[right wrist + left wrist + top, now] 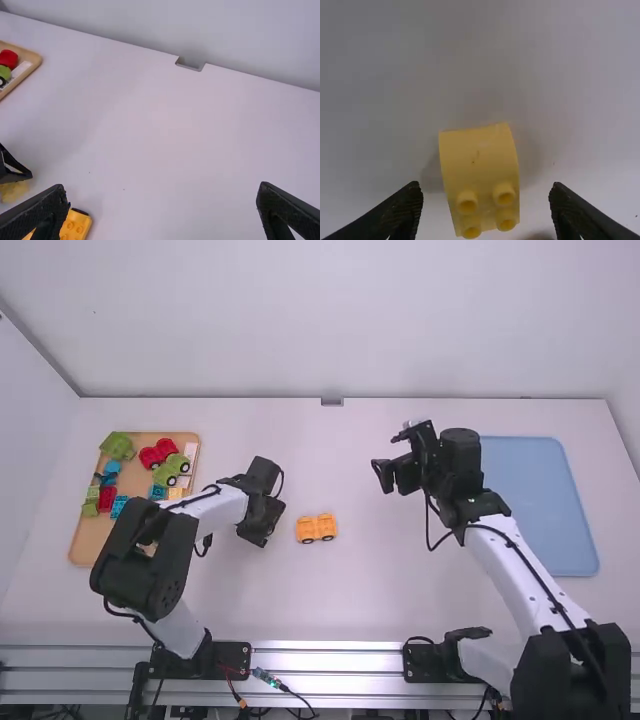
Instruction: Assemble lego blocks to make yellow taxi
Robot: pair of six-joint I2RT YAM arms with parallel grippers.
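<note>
Left gripper (264, 530): over the middle of the white surface (350, 600), jaws spread, grasping nothing.
Pale-yellow curved plastic block (479, 167): between those jaws, touching neither (round studs at one end).
Orange-yellow, black-wheeled plastic car base (317, 528): mid-surface, just beside the left gripper on its right.
Flat light-blue tray (530, 505): near the right edge.
Tan tray (86, 540): near the left edge, holding red, green and blue blocks (112, 474).
Right gripper (388, 455): toward the far edge, jaws wide apart and unladen.
</note>
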